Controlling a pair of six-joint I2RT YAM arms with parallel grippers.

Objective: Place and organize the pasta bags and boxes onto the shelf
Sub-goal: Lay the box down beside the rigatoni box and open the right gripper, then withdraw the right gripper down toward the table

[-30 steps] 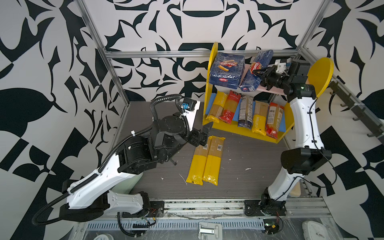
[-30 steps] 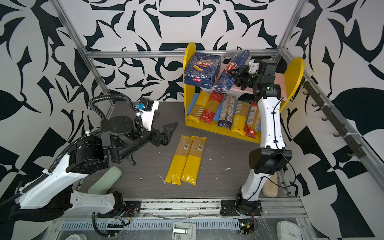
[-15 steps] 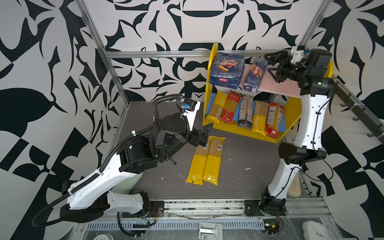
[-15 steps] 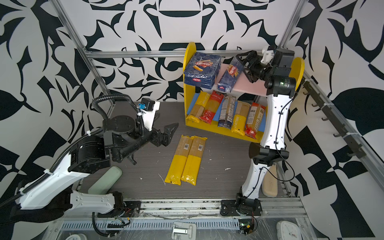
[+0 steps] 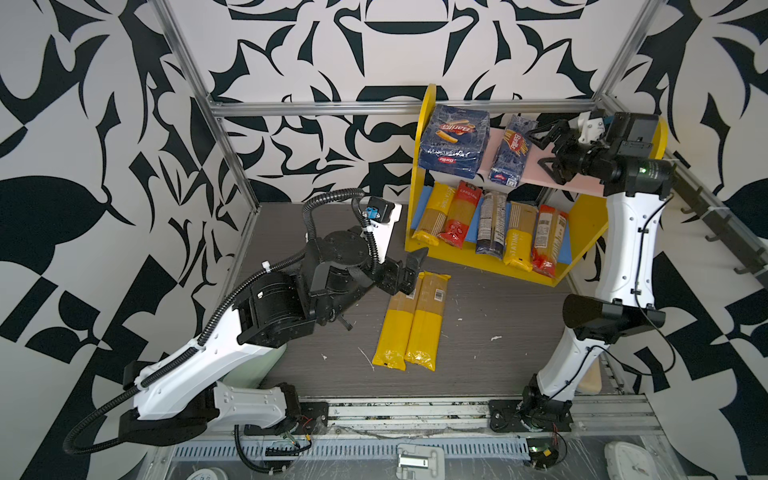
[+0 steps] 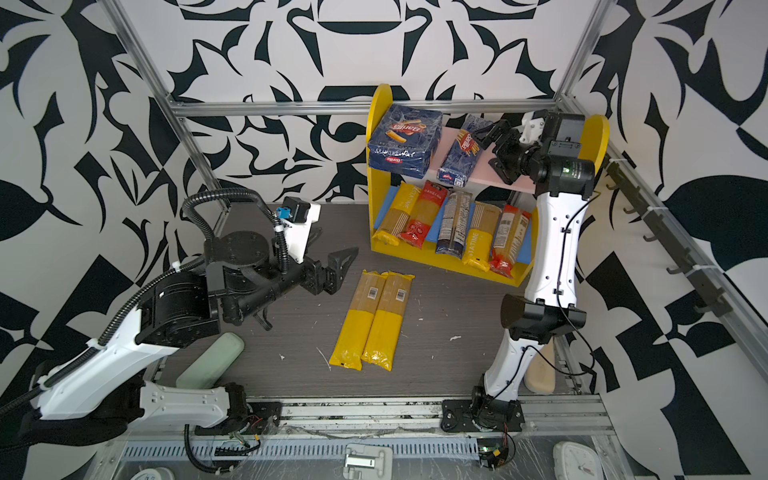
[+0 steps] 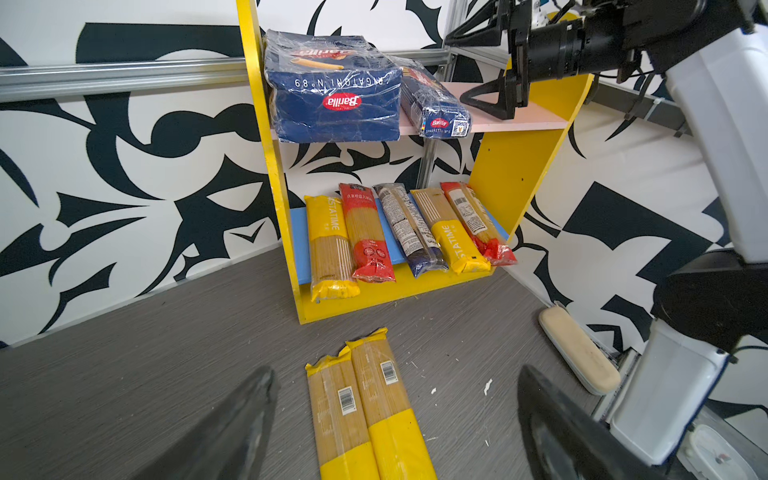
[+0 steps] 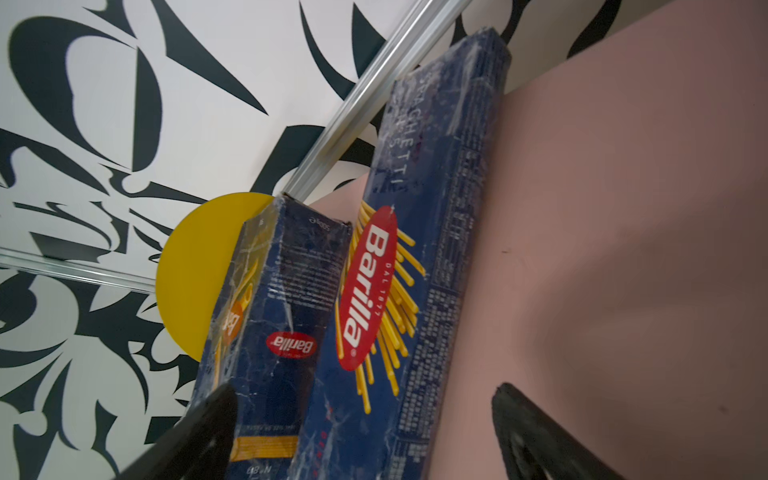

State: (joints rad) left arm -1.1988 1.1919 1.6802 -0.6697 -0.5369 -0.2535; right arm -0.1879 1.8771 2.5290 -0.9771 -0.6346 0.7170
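The shelf (image 5: 582, 226) stands at the back right, with a pink upper board (image 7: 532, 118) and a blue lower board (image 7: 297, 237). On the pink board lie the wide rigatoni box (image 5: 453, 141) and, beside it, the narrow spaghetti box (image 5: 511, 151). Several bags (image 5: 490, 224) lie side by side on the lower board. Two yellow-ended bags (image 5: 409, 322) rest on the table. My right gripper (image 5: 536, 147) hangs open just right of the spaghetti box, gripping nothing. My left gripper (image 5: 411, 274) is open high above the table.
A pale green pad (image 6: 212, 361) lies by the left arm's base and a beige pad (image 7: 577, 353) by the right arm's base. Metal frame rails (image 5: 316, 109) and patterned walls close in the table. Small white crumbs (image 5: 496, 337) dot the table.
My right gripper let go of the spaghetti box and opened wide. The box, held tilted before, now lies flat on the pink board; the gripper drew back to the right. The left arm barely moved.
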